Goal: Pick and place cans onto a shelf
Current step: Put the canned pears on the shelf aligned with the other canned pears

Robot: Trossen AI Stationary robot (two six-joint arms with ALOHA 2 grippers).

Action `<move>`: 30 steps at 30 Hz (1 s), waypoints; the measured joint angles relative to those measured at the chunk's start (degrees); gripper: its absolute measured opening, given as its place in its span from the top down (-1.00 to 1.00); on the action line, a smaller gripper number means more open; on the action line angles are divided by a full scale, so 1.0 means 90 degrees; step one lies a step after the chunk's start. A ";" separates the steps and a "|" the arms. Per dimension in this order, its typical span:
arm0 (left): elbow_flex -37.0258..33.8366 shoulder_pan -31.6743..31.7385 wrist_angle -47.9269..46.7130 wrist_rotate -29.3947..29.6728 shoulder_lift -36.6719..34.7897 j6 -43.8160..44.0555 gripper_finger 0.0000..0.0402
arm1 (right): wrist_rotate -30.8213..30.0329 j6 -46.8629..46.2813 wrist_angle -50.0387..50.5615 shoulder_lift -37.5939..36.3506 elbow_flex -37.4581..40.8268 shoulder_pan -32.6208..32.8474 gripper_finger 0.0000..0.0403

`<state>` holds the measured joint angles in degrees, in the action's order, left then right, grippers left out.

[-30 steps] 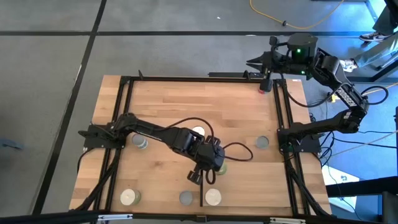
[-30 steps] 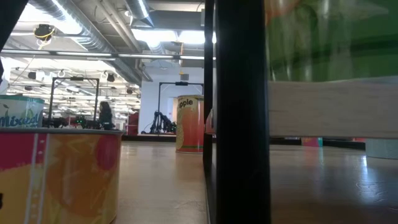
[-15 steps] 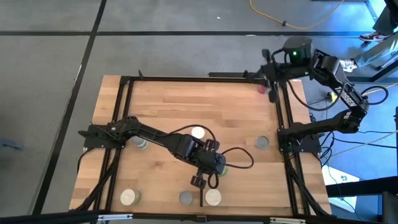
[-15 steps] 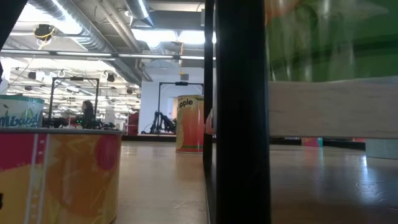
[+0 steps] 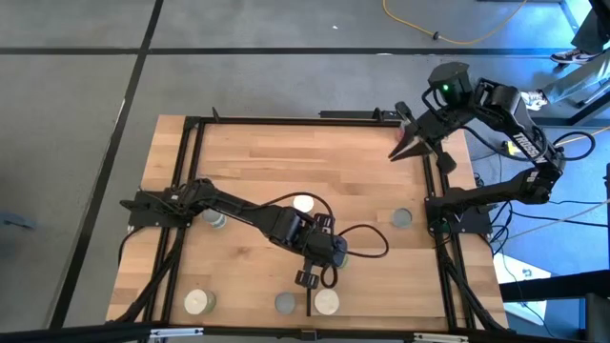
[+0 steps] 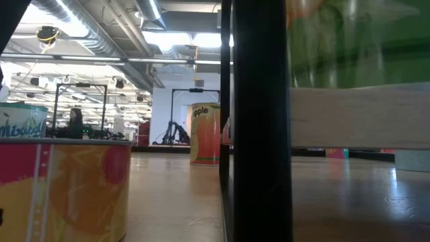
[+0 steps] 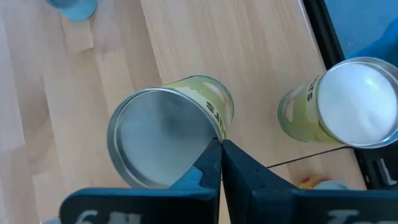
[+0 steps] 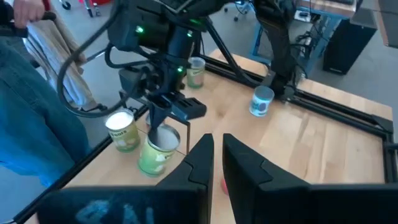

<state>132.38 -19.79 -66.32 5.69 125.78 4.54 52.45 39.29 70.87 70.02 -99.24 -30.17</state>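
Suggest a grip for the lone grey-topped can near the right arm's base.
I'd take the grey-topped can across its round side wall, coming straight down from above. It stands upright and alone, so fingers could likely straddle it at any angle.

Both arms matte black, tubular links w/ chunky joints. Left arm (image 5: 238, 205): thin black cable looping loose off wrist; black wrist block w/ tapered two-finger left gripper (image 7: 221, 163). Right arm (image 5: 515, 133): green LED on wrist housing, yellow label on a link, black cables along base. Right gripper (image 8: 212, 155): angular black fingers, wedge-shaped tips.
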 joint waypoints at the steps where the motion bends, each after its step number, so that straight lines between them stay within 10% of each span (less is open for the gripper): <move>1: 0.0000 0.0000 -0.0002 0.0018 0.0000 0.0008 1.00 | -0.0027 0.0000 0.0002 0.0000 0.0000 0.0000 0.82; 30: -0.0002 -0.0088 -0.0057 -0.0058 0.0437 0.0398 1.00 | -0.0035 0.0002 -0.0010 0.0000 0.0000 0.0000 0.82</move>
<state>132.35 -20.58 -66.84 5.17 129.71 8.12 52.14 39.31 70.78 70.02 -99.24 -30.17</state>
